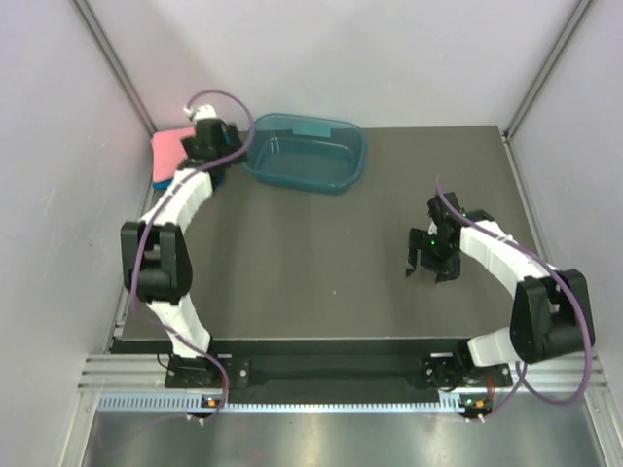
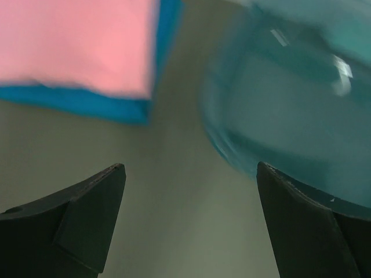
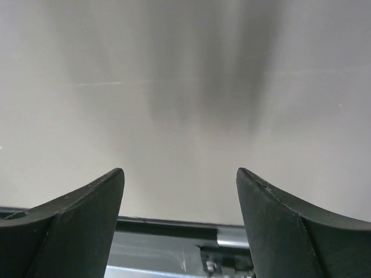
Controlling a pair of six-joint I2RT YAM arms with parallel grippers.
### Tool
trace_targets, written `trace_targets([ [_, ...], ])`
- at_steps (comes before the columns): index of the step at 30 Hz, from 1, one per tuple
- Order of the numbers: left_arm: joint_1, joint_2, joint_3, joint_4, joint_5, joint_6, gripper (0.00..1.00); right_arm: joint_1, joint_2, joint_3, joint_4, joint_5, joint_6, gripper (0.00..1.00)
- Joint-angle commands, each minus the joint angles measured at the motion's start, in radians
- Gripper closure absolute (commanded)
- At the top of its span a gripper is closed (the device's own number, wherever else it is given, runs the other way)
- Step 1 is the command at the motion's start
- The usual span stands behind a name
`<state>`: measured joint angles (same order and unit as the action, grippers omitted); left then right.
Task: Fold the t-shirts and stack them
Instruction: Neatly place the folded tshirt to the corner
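Observation:
A folded salmon-pink t-shirt (image 1: 167, 149) lies on top of a teal-blue t-shirt (image 1: 162, 181) at the table's far left corner. In the left wrist view the pink cloth (image 2: 75, 43) covers the blue one (image 2: 87, 104), which shows only as an edge strip. My left gripper (image 1: 214, 156) hovers just right of the stack. It (image 2: 190, 168) is open, with only bare table between its fingers. My right gripper (image 1: 428, 269) hangs over the table's right half, far from the shirts. It (image 3: 179, 171) is open and holds nothing.
A dark teal see-through plastic tub (image 1: 304, 151) stands at the far middle of the table, close to the right of my left gripper; its wall (image 2: 290, 104) fills the right of the left wrist view. The table's near edge and metal rail (image 3: 174, 243) lie below my right gripper.

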<state>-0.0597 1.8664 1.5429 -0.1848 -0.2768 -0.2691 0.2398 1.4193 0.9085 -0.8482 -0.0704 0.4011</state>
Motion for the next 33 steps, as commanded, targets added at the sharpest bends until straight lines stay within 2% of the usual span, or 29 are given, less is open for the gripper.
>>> trace_targets([
  [1, -0.167, -0.189, -0.220, 0.008, 0.105, -0.168, 0.01, 0.013, -0.120, -0.040, 0.144, -0.080, -0.007, 0.22],
  [2, -0.192, -0.272, -0.274, 0.010, 0.181, -0.191, 0.01, 0.012, -0.149, -0.077, 0.173, -0.094, -0.002, 0.21],
  [4, -0.277, -0.363, -0.425, 0.016, 0.188, -0.263, 0.01, 0.012, -0.245, -0.147, 0.274, -0.138, 0.013, 0.21],
  [7, -0.344, -0.563, -0.637, 0.034, 0.218, -0.368, 0.01, 0.015, -0.385, -0.235, 0.417, -0.201, 0.057, 0.20],
  [9, -0.350, -0.734, -0.812, 0.088, 0.272, -0.427, 0.01, 0.012, -0.486, -0.342, 0.498, -0.258, 0.119, 0.18],
  [10, -0.353, -0.795, -0.866, 0.099, 0.313, -0.488, 0.01, 0.013, -0.519, -0.382, 0.579, -0.278, 0.143, 0.01],
  [11, -0.353, -0.923, -0.920, 0.123, 0.327, -0.514, 0.01, 0.013, -0.551, -0.463, 0.616, -0.296, 0.169, 0.00],
  [12, -0.354, -0.988, -1.017, 0.133, 0.353, -0.538, 0.01, 0.013, -0.621, -0.506, 0.653, -0.324, 0.221, 0.00],
  [13, -0.356, -1.053, -1.062, 0.134, 0.363, -0.580, 0.01, 0.015, -0.660, -0.551, 0.729, -0.330, 0.249, 0.00],
  [14, -0.356, -1.181, -1.102, 0.133, 0.366, -0.600, 0.01, 0.015, -0.704, -0.633, 0.757, -0.328, 0.274, 0.00],
  [15, -0.356, -1.244, -1.174, 0.121, 0.376, -0.620, 0.01, 0.015, -0.802, -0.673, 0.780, -0.301, 0.325, 0.00],
  [18, -0.356, -1.481, -1.314, 0.130, 0.418, -0.712, 0.01, 0.018, -0.981, -0.808, 0.787, -0.244, 0.428, 0.00],
  [19, -0.356, -1.534, -1.345, 0.131, 0.439, -0.772, 0.01, 0.016, -1.113, -0.847, 0.766, -0.209, 0.444, 0.00],
  [23, -0.356, -1.850, -1.498, 0.122, 0.485, -0.933, 0.01, 0.016, -1.403, -0.869, 0.569, -0.135, 0.487, 0.00],
  [25, -0.356, -1.805, -1.537, 0.175, 0.569, -0.975, 0.01, 0.015, -1.518, -0.869, 0.445, -0.094, 0.534, 0.01],
  [26, -0.358, -1.752, -1.582, 0.283, 0.638, -0.986, 0.01, 0.016, -1.540, -0.872, 0.419, -0.089, 0.556, 0.00],
  [30, -0.359, -1.782, -1.672, 0.384, 0.680, -1.062, 0.01, 0.015, -1.440, -0.876, 0.408, -0.132, 0.544, 0.01],
  [33, -0.359, -1.850, -1.673, 0.422, 0.679, -1.088, 0.01, 0.015, -1.459, -0.853, 0.394, -0.152, 0.519, 0.00],
])
